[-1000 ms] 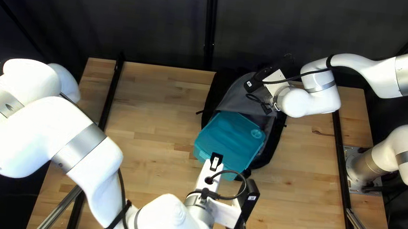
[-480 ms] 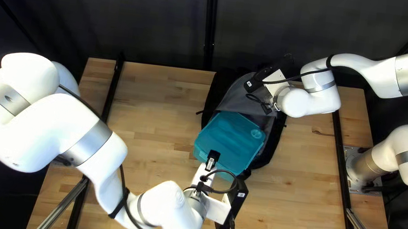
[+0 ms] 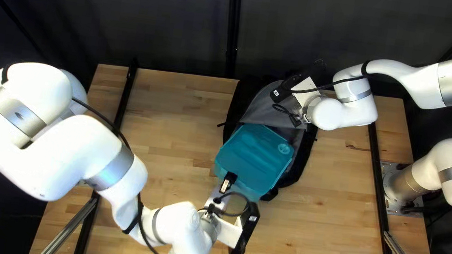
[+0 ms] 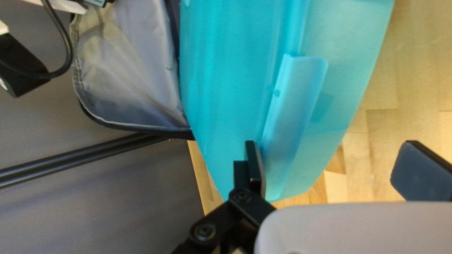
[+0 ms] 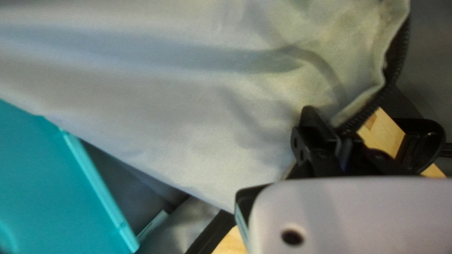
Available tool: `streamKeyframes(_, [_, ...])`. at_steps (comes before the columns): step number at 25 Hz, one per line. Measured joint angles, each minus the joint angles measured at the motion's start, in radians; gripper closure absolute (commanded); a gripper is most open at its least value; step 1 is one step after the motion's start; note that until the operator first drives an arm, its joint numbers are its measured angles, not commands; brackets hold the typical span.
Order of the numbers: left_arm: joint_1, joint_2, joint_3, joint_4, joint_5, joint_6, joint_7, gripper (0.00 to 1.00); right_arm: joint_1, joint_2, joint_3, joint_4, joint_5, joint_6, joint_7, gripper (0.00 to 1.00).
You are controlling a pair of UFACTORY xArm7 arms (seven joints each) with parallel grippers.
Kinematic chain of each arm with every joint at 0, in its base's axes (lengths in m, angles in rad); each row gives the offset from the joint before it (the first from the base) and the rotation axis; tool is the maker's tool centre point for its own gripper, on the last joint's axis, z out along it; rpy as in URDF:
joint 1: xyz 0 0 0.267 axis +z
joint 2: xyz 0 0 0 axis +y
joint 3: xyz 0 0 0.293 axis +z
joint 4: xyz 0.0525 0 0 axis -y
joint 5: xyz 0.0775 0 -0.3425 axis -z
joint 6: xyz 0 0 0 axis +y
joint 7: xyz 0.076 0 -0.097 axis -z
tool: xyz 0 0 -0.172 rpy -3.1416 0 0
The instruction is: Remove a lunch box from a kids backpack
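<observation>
Left arm (image 3: pixel 115 170): ours reaches over the table (image 3: pixel 166 136) from its left edge, elbow bent, forearm slanting down to a low wrist; black cable loops alongside.
Left gripper (image 3: pixel 224 187): wide, nothing held. In its wrist view we have one finger (image 4: pixel 256 169) at the box's flap (image 4: pixel 296 108), the other (image 4: pixel 420 174) well apart, over table wood. Contact with the box: can't tell.
Lunch box (image 3: pixel 255 157): teal, flat, just ahead of our left gripper, between our two wrists, overlapping the backpack, one corner jutting past it on the left gripper's side. How much is inside, can't tell.
Backpack (image 3: pixel 263 106): open, grey lining, dark outside, under our right gripper and beyond the box from our left one.
Right gripper (image 3: pixel 305 91): narrow, pinching the lining's zippered edge (image 5: pixel 365 103); box off to one side.
Right arm (image 3: pixel 401 77): arches high over the table's right side, wrist dropping above the backpack.
</observation>
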Motion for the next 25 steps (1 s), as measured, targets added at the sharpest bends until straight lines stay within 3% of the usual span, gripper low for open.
streamKeyframes(10, [-0.092, 0.096, 0.015, 0.130, 0.084, 0.216, -0.064, 0.00, 0.000, 0.000, 0.000, 0.000, 0.000, 0.000, 0.000, 1.00])
streamKeyframes(17, [-0.086, 0.144, 0.023, 0.141, 0.100, 0.189, -0.108, 0.00, 0.000, 0.000, 0.000, 0.000, 0.000, 0.000, 0.000, 1.00])
streamKeyframes(25, [-0.064, 0.072, 0.026, 0.089, 0.110, 0.145, -0.086, 0.00, 0.000, 0.000, 0.000, 0.000, 0.000, 0.000, 0.000, 1.00])
